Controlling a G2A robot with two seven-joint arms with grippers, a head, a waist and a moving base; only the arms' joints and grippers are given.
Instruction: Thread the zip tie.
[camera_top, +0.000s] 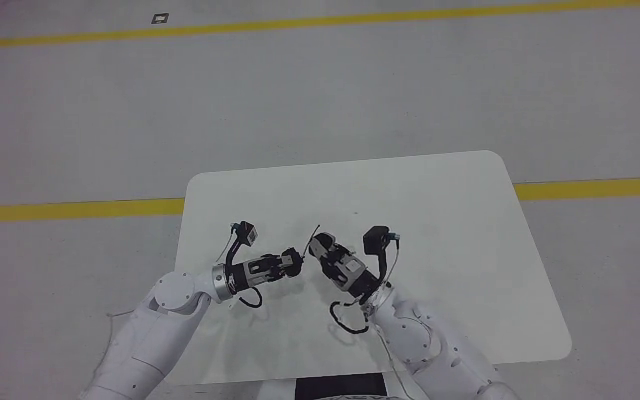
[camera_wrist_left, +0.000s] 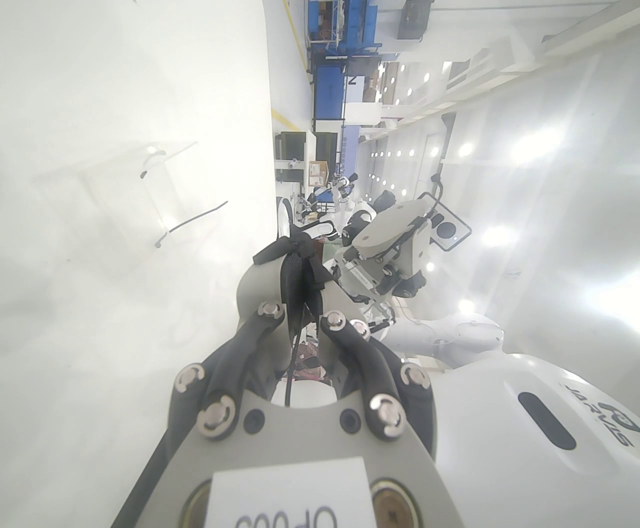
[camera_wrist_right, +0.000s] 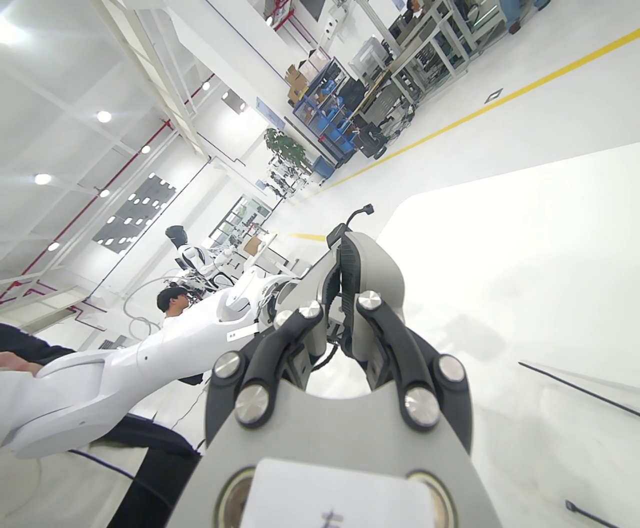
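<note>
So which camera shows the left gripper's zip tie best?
Left wrist view: the zip tie runs, thin and black, through the shut left gripper. The top view shows a thin line; the right wrist view, perhaps its curved end.

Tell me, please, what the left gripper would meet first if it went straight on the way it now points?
Probably the right gripper, which faces the left gripper close ahead above the table; depth is hard to judge, so it might pass just beside.

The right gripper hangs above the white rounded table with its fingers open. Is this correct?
Not quite. The right gripper is shut, clamped on the thin black zip tie, as the right wrist view shows. It does hang above the white rounded table.
</note>
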